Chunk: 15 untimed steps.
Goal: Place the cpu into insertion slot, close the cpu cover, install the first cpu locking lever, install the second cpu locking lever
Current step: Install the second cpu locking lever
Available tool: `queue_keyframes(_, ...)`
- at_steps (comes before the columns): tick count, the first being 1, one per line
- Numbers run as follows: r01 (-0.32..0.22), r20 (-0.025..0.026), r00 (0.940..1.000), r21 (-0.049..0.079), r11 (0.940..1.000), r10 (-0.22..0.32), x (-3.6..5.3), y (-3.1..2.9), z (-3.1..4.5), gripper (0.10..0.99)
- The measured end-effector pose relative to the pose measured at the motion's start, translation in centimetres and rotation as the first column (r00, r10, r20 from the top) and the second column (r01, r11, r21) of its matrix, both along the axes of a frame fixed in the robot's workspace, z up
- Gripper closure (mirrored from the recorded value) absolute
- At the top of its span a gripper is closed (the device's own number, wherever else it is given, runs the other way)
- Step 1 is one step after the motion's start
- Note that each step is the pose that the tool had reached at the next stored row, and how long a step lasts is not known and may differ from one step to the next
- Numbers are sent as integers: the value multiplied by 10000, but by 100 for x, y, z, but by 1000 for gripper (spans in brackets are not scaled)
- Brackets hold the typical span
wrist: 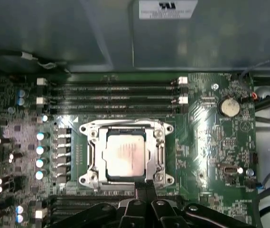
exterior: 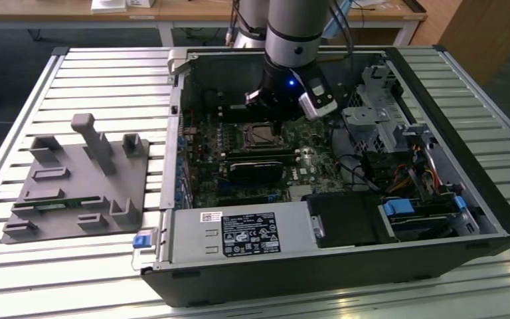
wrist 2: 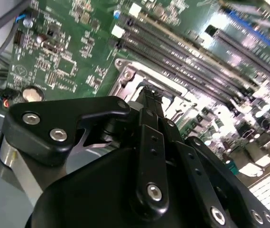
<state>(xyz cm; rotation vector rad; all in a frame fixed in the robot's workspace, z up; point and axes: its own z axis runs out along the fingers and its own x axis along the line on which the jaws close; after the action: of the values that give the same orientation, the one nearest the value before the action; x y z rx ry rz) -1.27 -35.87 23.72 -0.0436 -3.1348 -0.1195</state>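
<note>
Sitting in insertion slot (wrist: 126, 183), pale silver square cpu (wrist: 125, 156), silver cpu cover (wrist: 93, 154) framing it, gripper (wrist: 145, 187) fingers pinched together at slot edge

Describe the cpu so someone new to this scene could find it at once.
Start at the open computer case, then the green motherboard inside. Below the row of long black memory slots sits a silver cpu cover; the cpu is the pale, flat metal square in its window, beside the gripper.
</note>
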Motion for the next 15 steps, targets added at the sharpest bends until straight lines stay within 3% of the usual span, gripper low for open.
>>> queue_keyframes(3,1,-81,10000,22,10000,-1,0,-54,-1,980)
queue_keyframes(5,0,-123,9999,149,9999,1,0,-86,-5,980)
queue_keyframes(8,0,-130,9999,287,9996,3,0,-126,-14,980)
queue_keyframes(15,0,-132,9999,295,9996,4,-77,-189,-26,980)
